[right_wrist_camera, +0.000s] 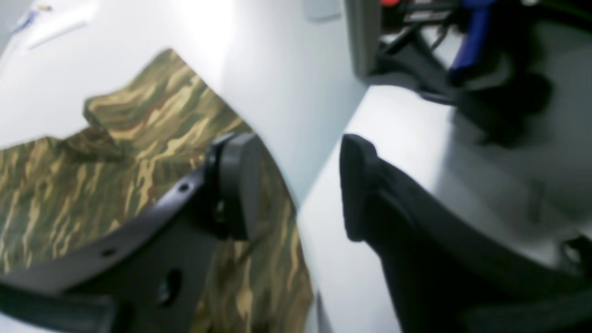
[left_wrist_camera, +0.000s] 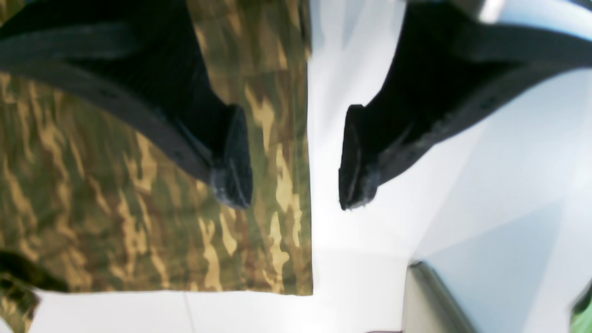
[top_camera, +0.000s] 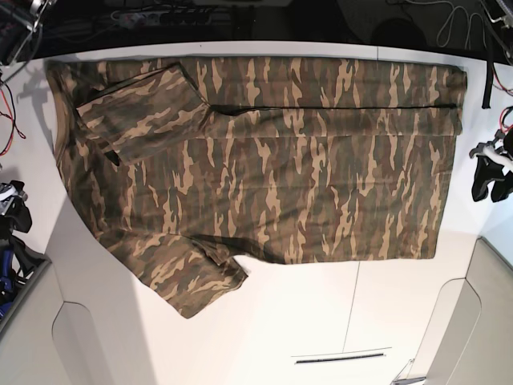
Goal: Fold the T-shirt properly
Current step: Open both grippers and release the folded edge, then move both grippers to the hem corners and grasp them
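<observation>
The camouflage T-shirt [top_camera: 264,160] lies spread flat on the white table [top_camera: 321,321], collar end to the left and hem to the right. Its far strip is folded over onto the body, and one sleeve [top_camera: 188,277] sticks out toward the front. My left gripper [top_camera: 487,172] is open and empty beside the hem. In the left wrist view it [left_wrist_camera: 293,159] hovers over the shirt's [left_wrist_camera: 115,185] straight edge and corner. My right gripper [top_camera: 14,210] is open and empty at the table's left edge. In the right wrist view it [right_wrist_camera: 296,189] hangs over the shirt's [right_wrist_camera: 138,138] edge.
Cables and power strips [top_camera: 160,14] run along the back edge. A black strap [top_camera: 486,76] lies at the back right. Grey table cut-outs sit at the front left [top_camera: 32,329] and front right [top_camera: 493,313]. A narrow slot [top_camera: 341,358] marks the front of the table.
</observation>
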Motion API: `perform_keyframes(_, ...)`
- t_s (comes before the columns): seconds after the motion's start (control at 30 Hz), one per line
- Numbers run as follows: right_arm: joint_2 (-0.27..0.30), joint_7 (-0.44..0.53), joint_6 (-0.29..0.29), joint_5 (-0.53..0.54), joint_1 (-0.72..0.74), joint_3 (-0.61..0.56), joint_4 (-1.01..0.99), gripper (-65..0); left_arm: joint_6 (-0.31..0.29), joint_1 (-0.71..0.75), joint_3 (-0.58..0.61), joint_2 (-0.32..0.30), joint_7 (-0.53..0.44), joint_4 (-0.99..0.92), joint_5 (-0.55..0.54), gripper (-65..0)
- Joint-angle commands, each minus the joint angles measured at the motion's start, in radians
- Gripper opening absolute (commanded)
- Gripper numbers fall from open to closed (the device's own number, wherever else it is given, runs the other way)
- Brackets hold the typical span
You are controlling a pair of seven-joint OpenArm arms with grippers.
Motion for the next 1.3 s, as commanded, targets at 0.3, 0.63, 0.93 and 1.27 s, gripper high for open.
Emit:
perform_keyframes(0.3, 0.024, 0.206, -0.004, -0.080, 0.227, -0.166, -0.410, -37.0, 0.018, -0.338, 0.247, -0.084, -0.096, -0.396, 0.109, -25.1)
perform_keyframes(0.63, -0.019, 0.331, -0.004, -0.167, 0.284, -0.217, -0.621, -37.0, 0.018, -0.674, 0.457, -0.090, -0.294, -0.899, 0.244, -22.9)
perform_keyframes(0.93, -0.091, 0.342, -0.004, -0.177, 0.284, -0.217, -0.660, -37.0, 0.064, -0.804, 0.588, -0.056, -0.376, -1.151, 0.269, -22.9)
perform_keyframes(1.27, -0.159, 0.346, -0.003, -0.180, 0.287, -0.217, -0.660, -37.0, 0.063, -0.807, 0.591, 0.011, -0.364, -1.151, 0.268, -23.0)
